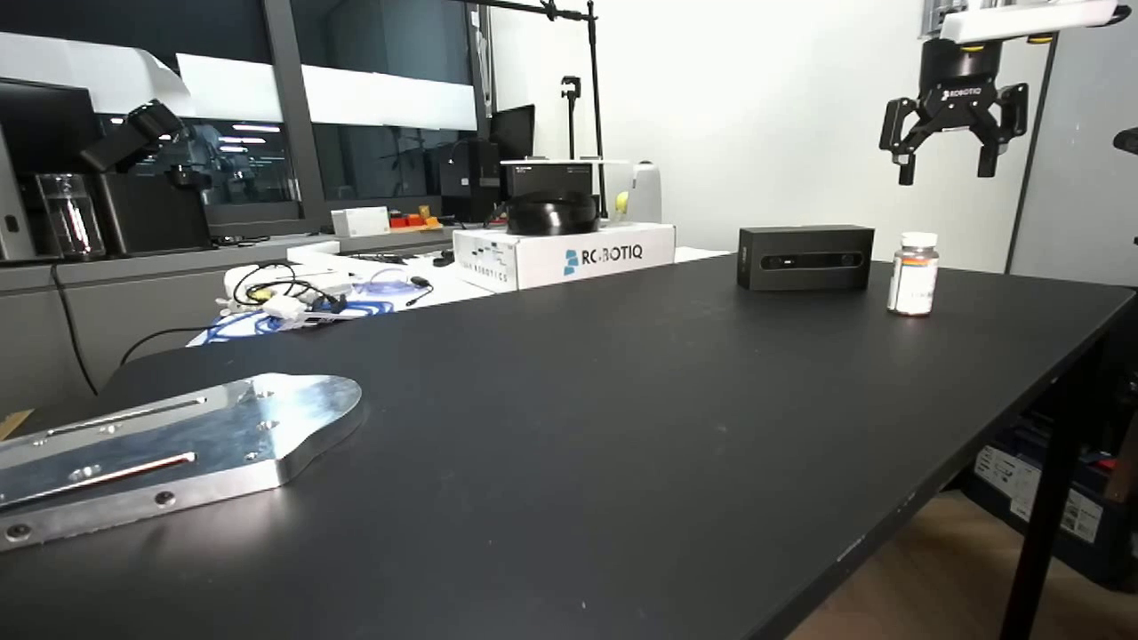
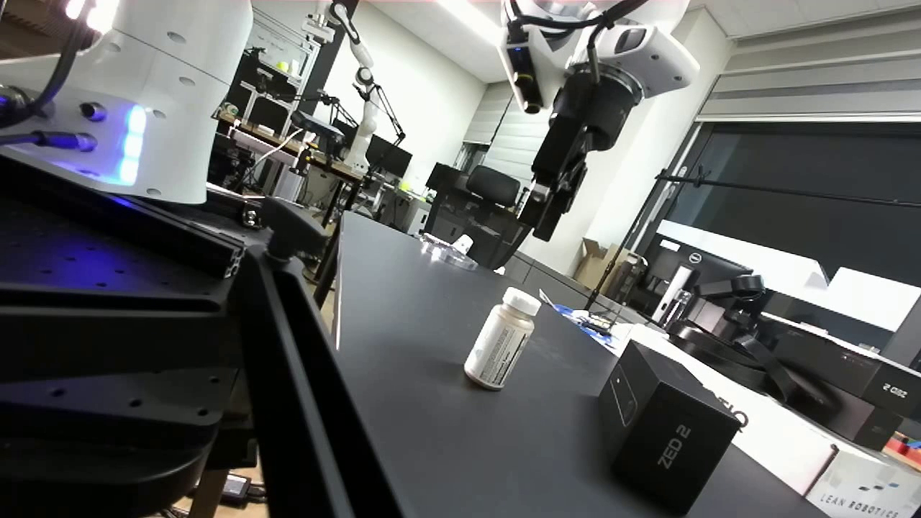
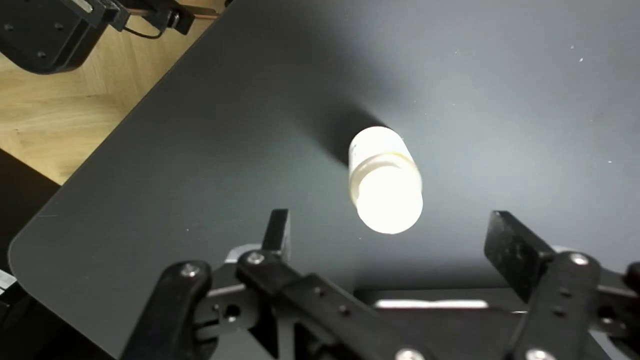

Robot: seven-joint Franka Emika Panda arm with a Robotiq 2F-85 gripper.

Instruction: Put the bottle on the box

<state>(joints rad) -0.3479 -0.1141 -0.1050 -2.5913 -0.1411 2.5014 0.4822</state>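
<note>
Pincer (image 1: 947, 171), spread wide and gripping nothing, hangs above the desk (image 1: 622, 427), presumably so it can straddle the white bottle (image 1: 913, 277), which stands upright near the black box (image 1: 805, 260), not yet on top.

A metal plate (image 1: 204, 436) lies on the table (image 1: 578, 427); a white box (image 1: 551, 265) stands beyond

Dark windows (image 1: 382, 40) stand beside a white wall (image 1: 756, 116). A ceiling light (image 2: 471, 20) glows. Wooden floor (image 3: 105, 95) shows below the black worktop (image 1: 578, 444).
</note>
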